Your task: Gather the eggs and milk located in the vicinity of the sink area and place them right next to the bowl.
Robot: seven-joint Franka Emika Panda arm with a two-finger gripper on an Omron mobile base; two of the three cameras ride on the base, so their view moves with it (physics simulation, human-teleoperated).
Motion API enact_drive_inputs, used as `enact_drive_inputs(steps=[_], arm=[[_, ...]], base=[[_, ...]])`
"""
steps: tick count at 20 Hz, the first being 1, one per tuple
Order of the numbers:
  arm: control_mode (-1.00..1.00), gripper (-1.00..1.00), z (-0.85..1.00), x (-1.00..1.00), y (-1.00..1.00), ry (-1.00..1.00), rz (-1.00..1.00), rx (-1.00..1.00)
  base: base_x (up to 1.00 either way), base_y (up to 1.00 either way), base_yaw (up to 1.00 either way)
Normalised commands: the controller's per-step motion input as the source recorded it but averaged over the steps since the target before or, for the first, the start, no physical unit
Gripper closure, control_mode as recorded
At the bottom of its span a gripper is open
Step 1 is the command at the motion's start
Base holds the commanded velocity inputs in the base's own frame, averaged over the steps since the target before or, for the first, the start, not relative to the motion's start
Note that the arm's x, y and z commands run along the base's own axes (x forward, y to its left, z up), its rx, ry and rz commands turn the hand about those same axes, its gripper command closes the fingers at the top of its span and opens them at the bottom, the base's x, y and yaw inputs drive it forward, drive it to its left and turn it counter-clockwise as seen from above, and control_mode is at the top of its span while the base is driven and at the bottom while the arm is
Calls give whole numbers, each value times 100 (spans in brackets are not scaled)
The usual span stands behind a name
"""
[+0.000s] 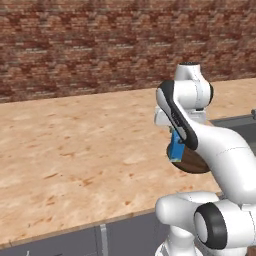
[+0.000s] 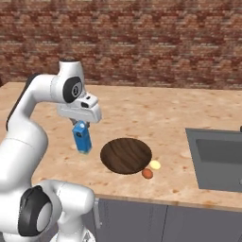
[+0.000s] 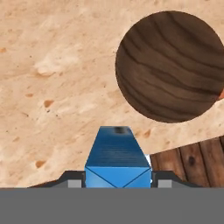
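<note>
1. The gripper (image 2: 81, 124) sits left of centre in the right base view, just under the white wrist block; its jaws are drawn in on the top of the milk (image 2: 83, 138), which hangs from them, tilted a little, over the counter (image 2: 142, 111).

2. In the hand view the milk (image 3: 117, 159) stands at the bottom middle, its peaked blue top clamped between the two dark finger tips (image 3: 73, 180); the pale speckled counter (image 3: 52, 78) lies beneath it.

3. The bowl (image 2: 125, 155), dark brown and wood-grained, lies at the centre of the right base view, just to the right of the carton; in the hand view the bowl (image 3: 170, 65) takes up the upper right, apart from the milk.

4. Two eggs lie at the bowl's lower right rim in the right base view; the pale egg (image 2: 155, 164) above, the orange-brown egg (image 2: 147, 174) just below it; both seem to touch the bowl, though at this size I cannot be sure.

5. The sink (image 2: 220, 158) is sunk into the counter at the right edge of that view, well apart from the bowl.

6. From the left base view the arm (image 1: 220, 150) stands in the way; most of the milk (image 1: 176, 148) and only a crescent of the bowl (image 1: 192, 164) show at centre right behind the forearm.

7. A red brick wall (image 2: 142, 42) runs along the top of both base views; grey cabinet fronts (image 2: 165, 222) sit below the counter edge.
</note>
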Motion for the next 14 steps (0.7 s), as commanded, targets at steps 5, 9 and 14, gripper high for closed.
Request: enact_drive_inputs(steps=[5, 9, 14], arm=[[-100, 100, -37, 46, 1, -8, 0, -13], [-100, 100, -14, 2, 5, -5, 0, -5], [-100, 100, 1, 0, 10, 2, 2, 1]], base=[[0, 0, 0], [0, 0, 0], [0, 0, 0]])
